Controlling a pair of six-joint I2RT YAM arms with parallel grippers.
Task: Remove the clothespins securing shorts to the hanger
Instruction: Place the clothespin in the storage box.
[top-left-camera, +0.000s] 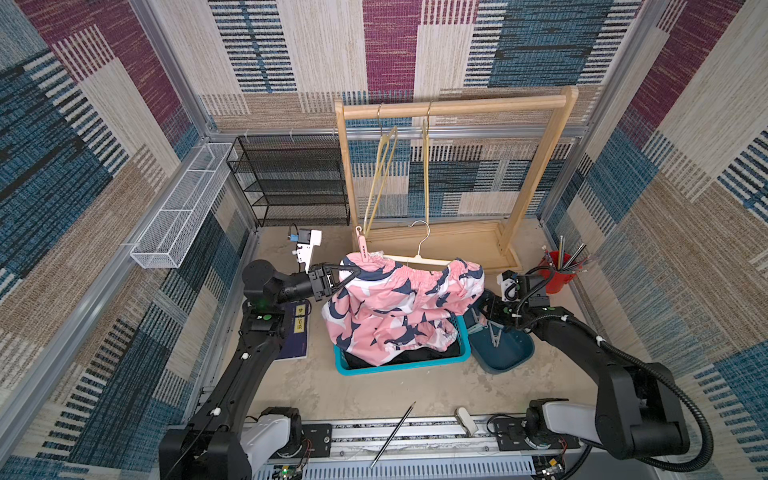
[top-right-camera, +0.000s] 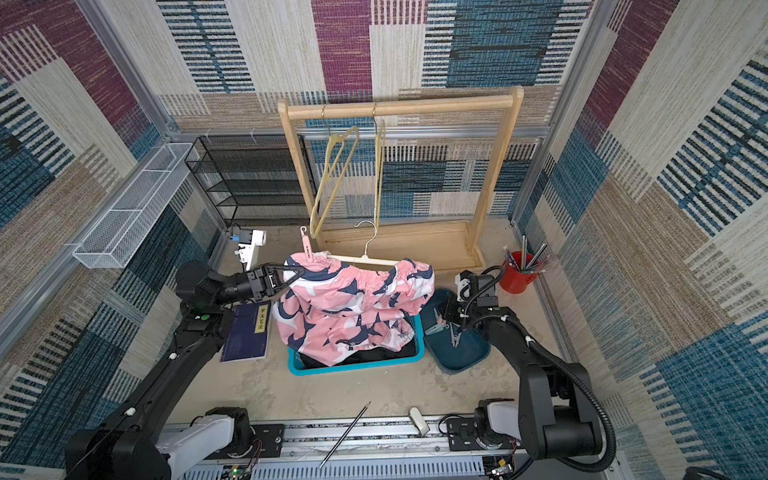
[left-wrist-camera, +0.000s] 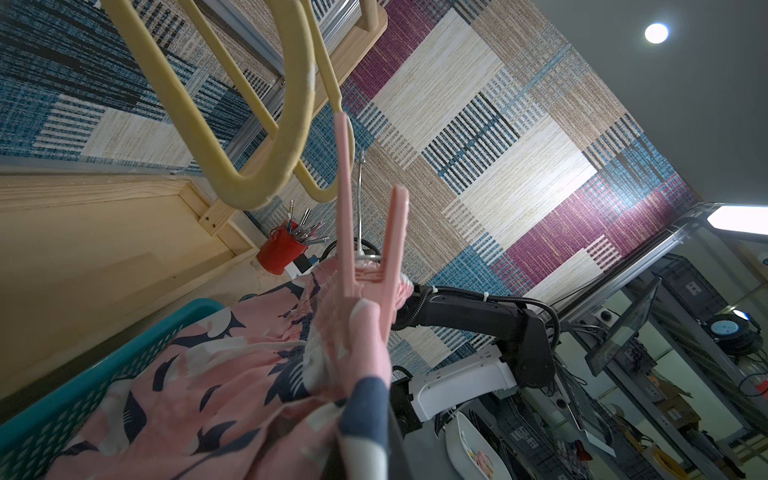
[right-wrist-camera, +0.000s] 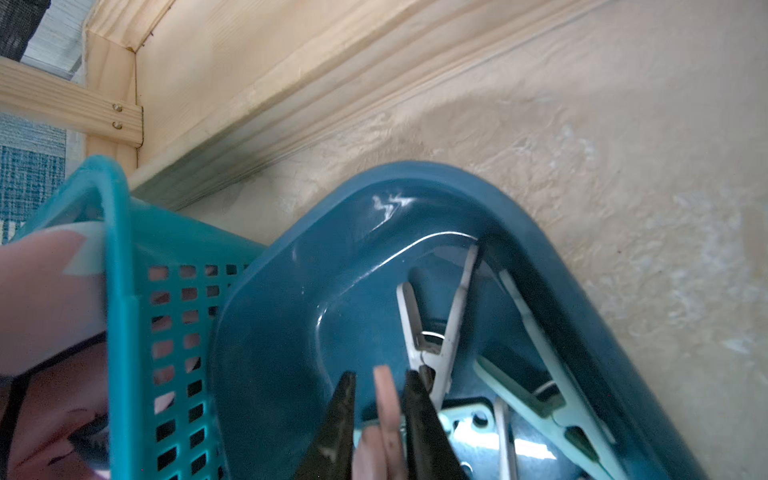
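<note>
Shorts (top-left-camera: 399, 307) in pink with a navy-and-white print hang from the hanger (top-left-camera: 419, 260), and their lower fabric drapes into the teal basket (top-left-camera: 403, 365) on the surface (top-left-camera: 415, 395). Note the black fabric (top-left-camera: 415, 355) lying in that basket beneath them.

Left tool (top-left-camera: 353, 272): you will find it clenched on the end of the waistband at the robot's left. Just beside this grip, one clipped clothespin (top-left-camera: 362, 247), pink, stands upright on the waistband. The left wrist view shows its two legs spread above the gathered fabric (left-wrist-camera: 376, 282).

Right tool (right-wrist-camera: 380, 378): it hangs over the dark blue tray (top-left-camera: 511, 353), which sits just beside the basket on the robot's right. In the right wrist view a loose pink clothespin (right-wrist-camera: 386, 399), blurred, lies between the two black fingers (right-wrist-camera: 419, 415). A gap shows on one side of it, so you cannot tell whether the tool is grasping it or has released it.

Tray contents: a white clothespin (right-wrist-camera: 436, 332) and a mint clothespin (right-wrist-camera: 552, 395) rest inside.
</note>
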